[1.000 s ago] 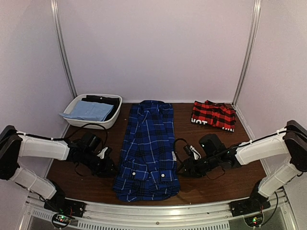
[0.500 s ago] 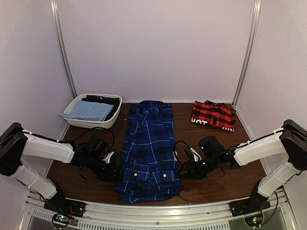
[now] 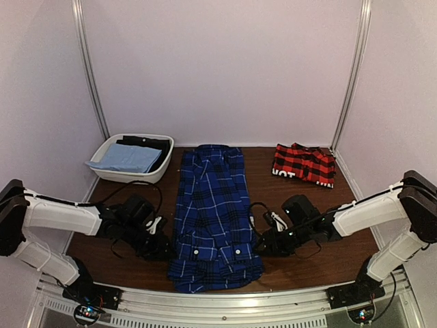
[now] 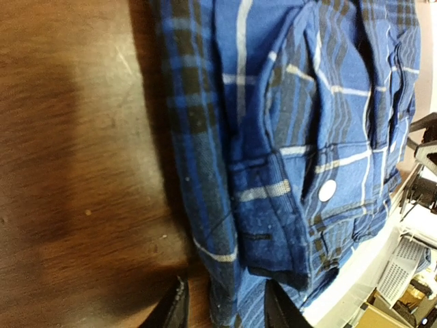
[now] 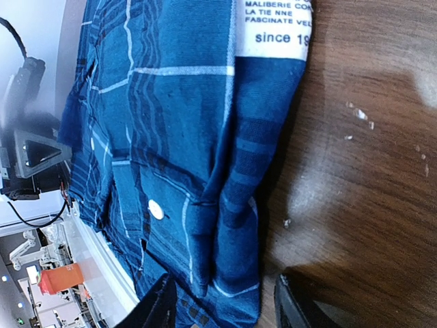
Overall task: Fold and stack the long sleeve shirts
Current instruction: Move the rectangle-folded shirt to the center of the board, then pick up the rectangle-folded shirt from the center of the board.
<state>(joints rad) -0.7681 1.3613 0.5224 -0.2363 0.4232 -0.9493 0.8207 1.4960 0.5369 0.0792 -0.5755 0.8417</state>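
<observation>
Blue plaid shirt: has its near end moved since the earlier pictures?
Yes. The near hem of the blue plaid shirt has slid closer to the metal rail along the near edge and slightly rightward; its far end looks unmoved.

Bare table point(image 3: 263, 181) L & R of blue shirt point(image 3: 212, 205); bin point(image 3: 127, 177) blocks far-L corner, red shirt point(image 3: 305, 164) far-R.

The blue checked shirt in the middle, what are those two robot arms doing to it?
The blue plaid shirt lies flat and lengthwise on the table. Both arms reach in low at its near end. The left gripper straddles its left edge and the right gripper its right edge, with fingers apart, so neither seems to be pinching it yet. The red-and-black shirt sits folded at the far right corner, with no gripper near it.
</observation>
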